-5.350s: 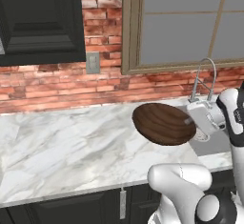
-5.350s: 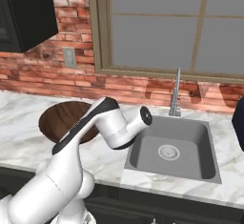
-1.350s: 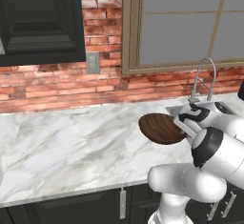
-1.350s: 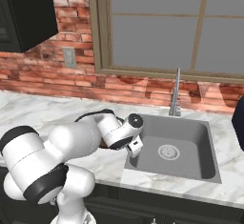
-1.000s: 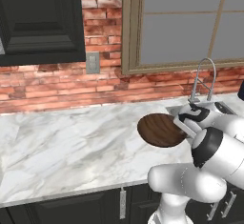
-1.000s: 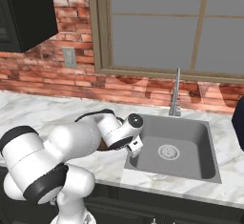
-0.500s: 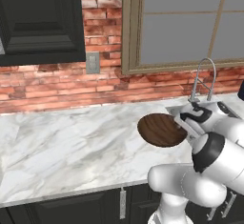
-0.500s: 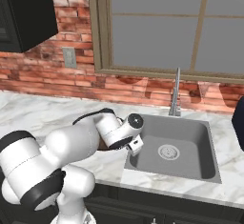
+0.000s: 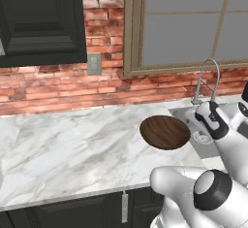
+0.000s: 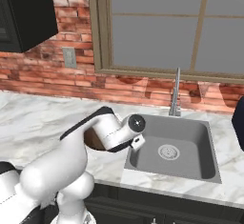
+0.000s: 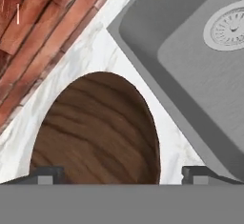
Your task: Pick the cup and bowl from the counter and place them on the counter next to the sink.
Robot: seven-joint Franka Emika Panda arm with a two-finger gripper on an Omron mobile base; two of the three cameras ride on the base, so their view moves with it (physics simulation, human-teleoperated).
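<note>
- Even, bright light everywhere, no glare.
- Soft shadow under the bowl (image 9: 164, 132), barely there.
- Hand view is kinda soft and blocky up close; base views sharper.

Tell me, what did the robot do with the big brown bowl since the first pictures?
The arm carried the bowl a short way toward itself and the sink, then set it down on the counter beside the basin. The gripper opened and let go; its fingertips now stand wide apart, one over the bowl's near part. The faucet, the wall and the cameras stayed as they were.
</note>
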